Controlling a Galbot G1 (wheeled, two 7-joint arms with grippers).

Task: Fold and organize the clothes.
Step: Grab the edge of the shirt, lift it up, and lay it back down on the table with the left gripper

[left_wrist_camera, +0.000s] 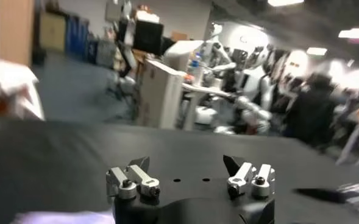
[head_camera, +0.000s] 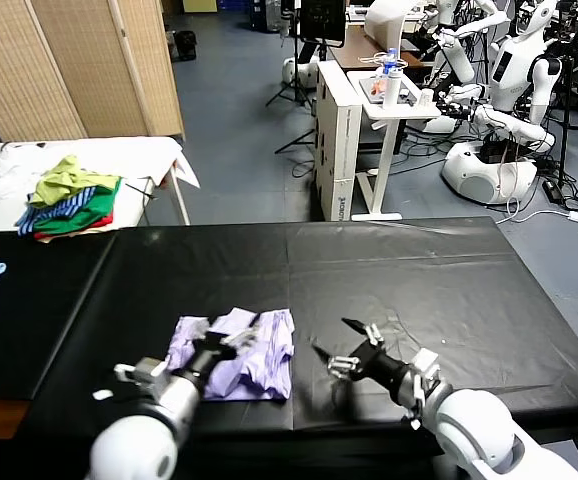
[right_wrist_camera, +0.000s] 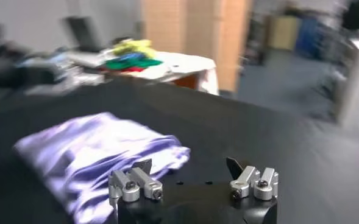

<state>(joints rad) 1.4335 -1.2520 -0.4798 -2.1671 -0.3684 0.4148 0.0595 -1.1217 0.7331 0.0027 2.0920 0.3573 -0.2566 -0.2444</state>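
A crumpled lavender shirt [head_camera: 237, 355] lies on the black table [head_camera: 449, 290], long axis running left to right. The left gripper [head_camera: 231, 342] hovers over it, fingers spread and empty. The right gripper [head_camera: 341, 346], also spread, sits just beside its right edge.

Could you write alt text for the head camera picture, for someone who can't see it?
A crumpled lavender T-shirt lies on a black table, with the robot's left gripper open over it and the right gripper open just beside it, holding nothing. A pile of green, striped and red clothes sits on a white table behind.
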